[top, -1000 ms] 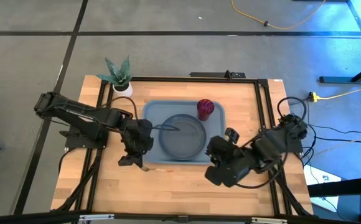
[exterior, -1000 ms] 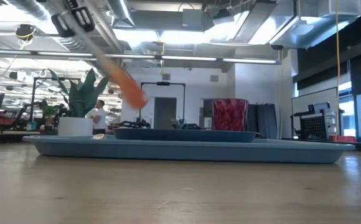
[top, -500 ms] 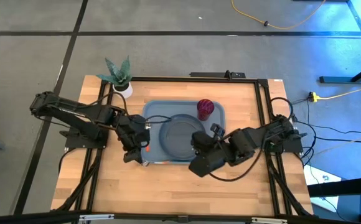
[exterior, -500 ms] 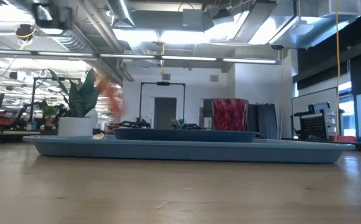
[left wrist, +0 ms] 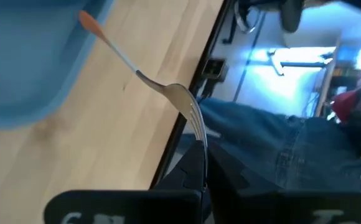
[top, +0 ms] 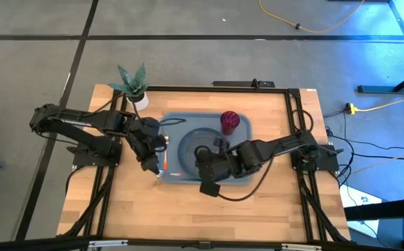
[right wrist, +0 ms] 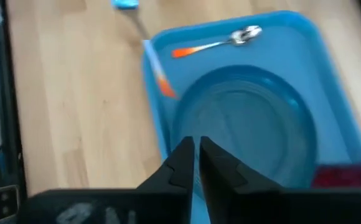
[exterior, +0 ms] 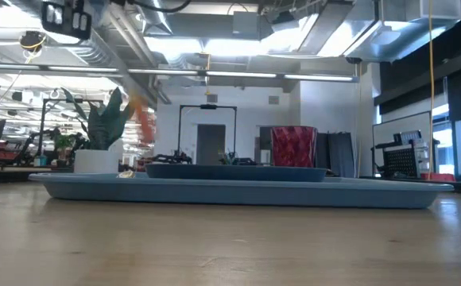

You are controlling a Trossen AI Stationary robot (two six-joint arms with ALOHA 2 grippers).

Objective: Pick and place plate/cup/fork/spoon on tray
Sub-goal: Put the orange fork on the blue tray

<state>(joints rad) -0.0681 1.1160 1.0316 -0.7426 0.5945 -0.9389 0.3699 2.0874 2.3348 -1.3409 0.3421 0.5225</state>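
My left gripper (top: 156, 169) is shut on the fork (left wrist: 168, 93) above the tray's near left corner. The fork's orange handle (right wrist: 162, 84) points toward the tray (top: 240, 174). The spoon (right wrist: 218, 43) lies flat in the tray along its left side. The grey-blue plate (right wrist: 255, 124) lies in the tray's middle, and the dark red cup (top: 230, 122) stands in the tray's far right corner. My right gripper (right wrist: 196, 149) is shut and empty, over the near part of the tray by the plate. My left gripper pinches the fork by the tips of its tines (left wrist: 200, 158) between its two fingers. The fork sticks out at an angle to the fingers. It is lifted clear, with its orange handle end (left wrist: 88, 22) slanting down over the tray's edge.
A white plant pot (top: 136, 97) stands off the tray's far left corner. A black frame (top: 292, 139) runs round the table's edges. Bare wood (top: 188, 209) lies on the tray's near side.
My right gripper has swung from the table's near right toward the left, coming in over the tray's near part by the plate. My left gripper has gone a little toward the far side with the fork, whose handle has swung the same way.
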